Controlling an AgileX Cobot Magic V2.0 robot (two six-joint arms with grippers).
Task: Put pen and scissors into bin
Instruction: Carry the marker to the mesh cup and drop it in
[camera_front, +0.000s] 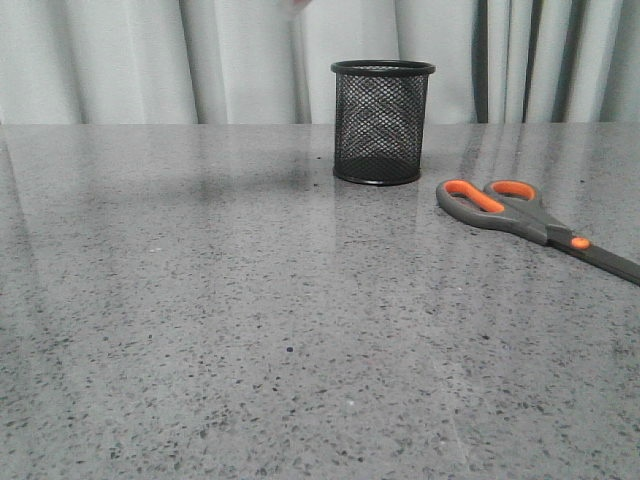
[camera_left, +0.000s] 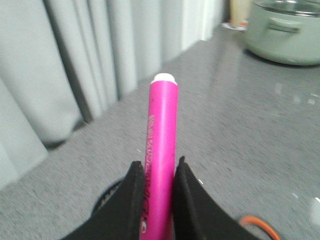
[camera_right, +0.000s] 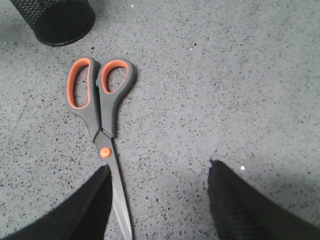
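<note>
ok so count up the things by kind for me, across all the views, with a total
pen: 1, pink, clamped in the left gripper
scissors: 1, flat on the table beside the bin
bin: 1, black mesh, upright
pot: 1, pale green, lidded, far end of the table
total: 4

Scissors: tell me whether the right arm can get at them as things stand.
Probably yes: the right gripper hangs open above the scissors, which lie flat on the table, nothing covering them.
</note>
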